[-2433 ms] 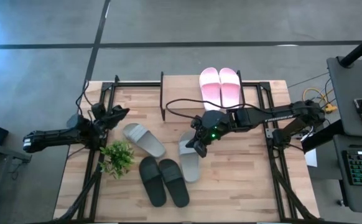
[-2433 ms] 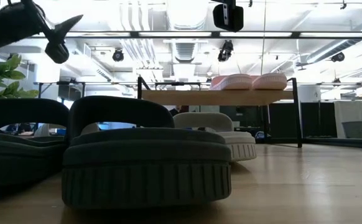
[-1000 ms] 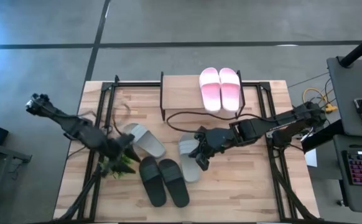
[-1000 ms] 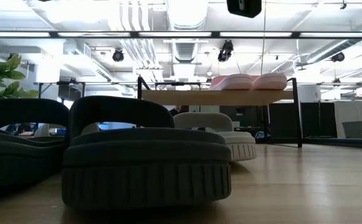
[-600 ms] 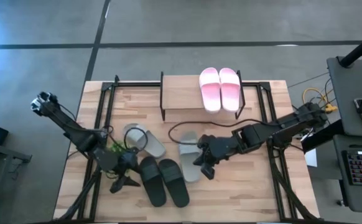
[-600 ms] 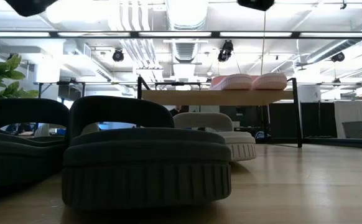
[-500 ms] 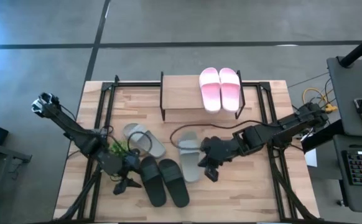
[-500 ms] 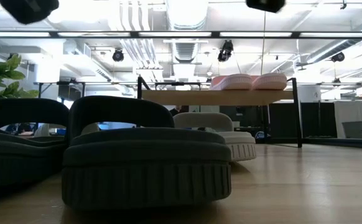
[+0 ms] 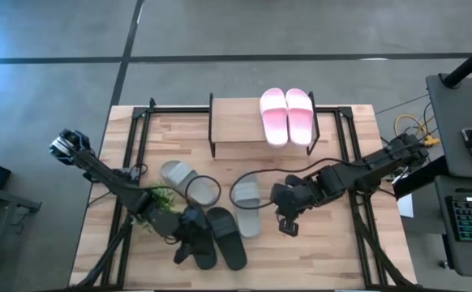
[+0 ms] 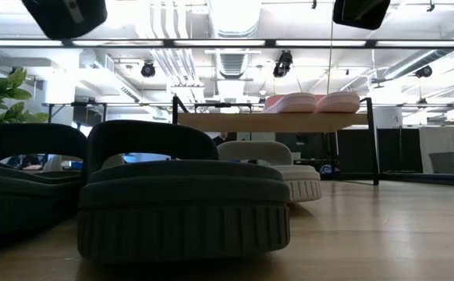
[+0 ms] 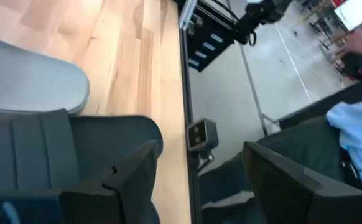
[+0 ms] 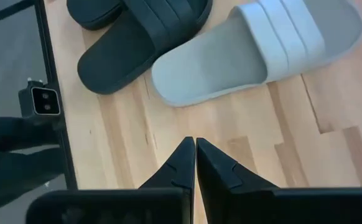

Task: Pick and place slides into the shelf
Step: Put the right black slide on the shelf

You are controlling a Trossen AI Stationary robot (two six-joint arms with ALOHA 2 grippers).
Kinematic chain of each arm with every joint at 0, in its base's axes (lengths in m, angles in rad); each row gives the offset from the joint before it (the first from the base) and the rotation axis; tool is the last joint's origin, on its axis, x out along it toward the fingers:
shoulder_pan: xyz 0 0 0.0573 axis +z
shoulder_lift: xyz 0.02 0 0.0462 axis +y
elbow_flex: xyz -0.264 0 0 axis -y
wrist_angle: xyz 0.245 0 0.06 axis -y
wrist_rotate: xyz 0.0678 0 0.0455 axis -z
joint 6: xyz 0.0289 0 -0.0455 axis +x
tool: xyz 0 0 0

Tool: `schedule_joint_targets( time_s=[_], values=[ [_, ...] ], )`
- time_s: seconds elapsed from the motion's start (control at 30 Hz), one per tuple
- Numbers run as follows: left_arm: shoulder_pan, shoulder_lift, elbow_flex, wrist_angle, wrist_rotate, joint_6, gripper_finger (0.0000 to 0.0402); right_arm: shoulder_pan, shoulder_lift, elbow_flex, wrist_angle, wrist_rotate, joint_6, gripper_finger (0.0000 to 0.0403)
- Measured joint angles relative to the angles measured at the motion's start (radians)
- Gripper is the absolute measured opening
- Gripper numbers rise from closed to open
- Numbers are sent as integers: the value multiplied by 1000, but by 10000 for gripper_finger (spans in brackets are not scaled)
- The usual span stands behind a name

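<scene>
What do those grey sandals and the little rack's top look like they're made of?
The ribbed grey slip-on sandals look like matte moulded foam or rubber, one seamless piece. The small rack's pale board top looks like unvarnished wood, though its grain is faint.

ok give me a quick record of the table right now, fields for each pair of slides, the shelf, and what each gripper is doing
pink slides: side by side on top of the shelf
shelf: at the table's far edge, centre
grey slides: one left of the other, both on the table in front of the shelf
black slides: paired on the table, near edge
left gripper: open, over the left black slide
right gripper: shut, empty, over bare wood right of the grey slide
plant: beside the left arm
</scene>
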Motion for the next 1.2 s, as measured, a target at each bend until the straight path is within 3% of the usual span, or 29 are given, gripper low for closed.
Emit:
schedule_joint_targets(
  time_s=[0.2,0.43,0.63,0.9,1.0,1.2],
  values=[
    [0,70,-1,115,-18,-43,223,0,0,0,-3,0,-24,8],
    [13,109,-2,236,-52,27,223,0,0,0,-7,-2,-24,9],
    [6,17,-2,36,-154,-25,223,0,0,0,-8,-3,-40,9],
    [-20,-136,-2,-293,-182,-103,223,0,0,0,-14,0,-30,9],
    [-52,-147,-5,-410,-171,-138,223,0,0,0,-14,4,-28,8],
    [-109,-61,-1,-423,-173,-151,223,0,1,-2,-13,30,-23,9]
  ],
)
